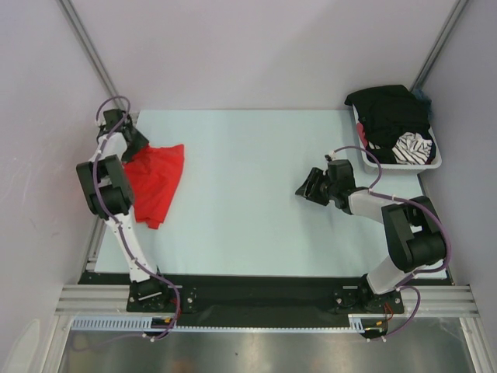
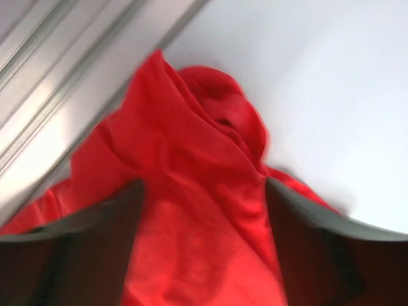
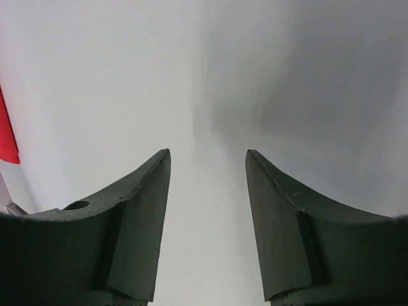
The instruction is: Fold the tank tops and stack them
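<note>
Left fingers [image 2: 95,248]: spread, at the far left of the counter [image 1: 248,202], low over the red cloth; folds lie between them, and contact cannot be told.
Red tank top [image 1: 158,183]: crumpled heap by the counter's left edge, beside the metal rail, partly under the left arm; wrist view shows it bunched [image 2: 191,191].
Right fingers [image 3: 127,229]: spread, nothing between them, over bare counter right of centre.
Black tank top [image 1: 388,113]: heaped in the white basket [image 1: 400,168], far right corner, spilling over its rim.
Striped garment [image 1: 411,148]: in the same basket, near side.
</note>
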